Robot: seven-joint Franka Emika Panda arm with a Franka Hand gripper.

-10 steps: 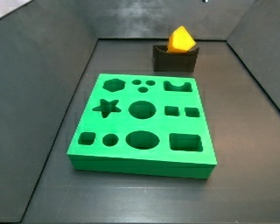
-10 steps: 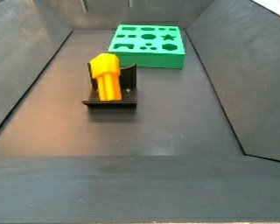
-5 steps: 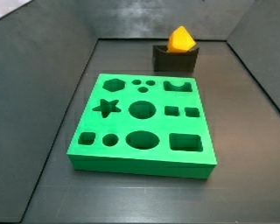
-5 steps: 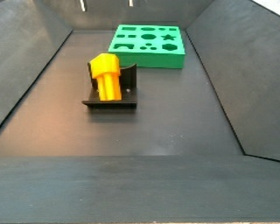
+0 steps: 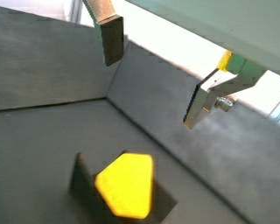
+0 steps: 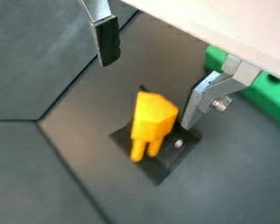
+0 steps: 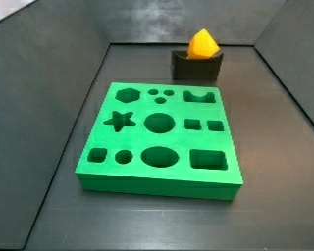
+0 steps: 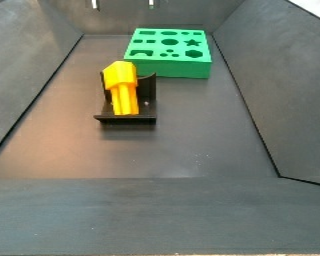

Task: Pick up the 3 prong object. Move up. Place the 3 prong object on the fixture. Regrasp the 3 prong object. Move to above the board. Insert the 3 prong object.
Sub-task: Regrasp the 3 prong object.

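One 3 prong object [image 8: 120,85], one fixture [image 8: 127,112] and one board [image 7: 160,136] are in the bin, the yellow piece resting on the fixture, which stands well apart from the board's short edge. The gripper [image 6: 152,66] hangs above the fixture with its jaws spread wide and nothing between them; in both wrist views the piece lies below the gap, clear of both fingers [image 5: 111,40]. In a wrist view the piece leans tilted on the fixture, its prongs angled down toward the floor [image 8: 190,150] and its long axis running from there up to a blunt top end.
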